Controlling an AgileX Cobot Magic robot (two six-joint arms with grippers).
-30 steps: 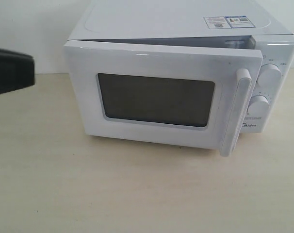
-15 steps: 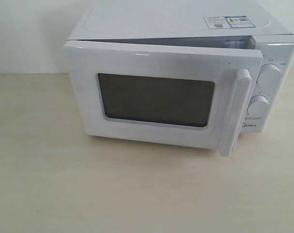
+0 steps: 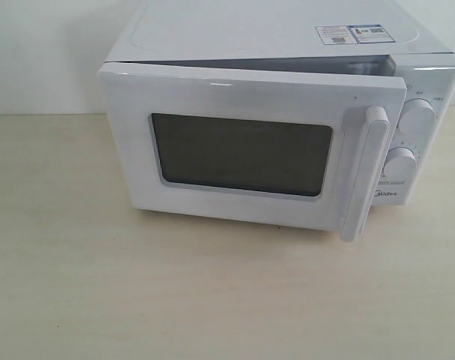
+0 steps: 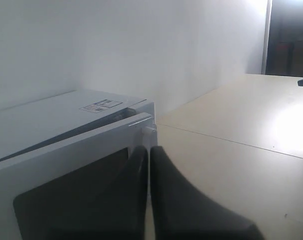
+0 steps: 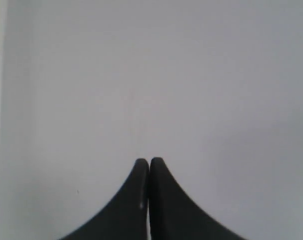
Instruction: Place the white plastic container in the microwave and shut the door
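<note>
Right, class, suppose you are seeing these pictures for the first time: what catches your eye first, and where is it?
The white microwave fills the exterior view, standing on a pale table. Its door, with a dark window, hangs slightly ajar, a gap showing along its top edge. Both black hands are shut on nothing: the left hand pointed toward the door, the right hand facing a blank pale surface.

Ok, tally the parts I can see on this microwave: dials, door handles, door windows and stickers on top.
Dials: 2
Door handle: 1
Door window: 1
Stickers: 2
Total: 6
</note>
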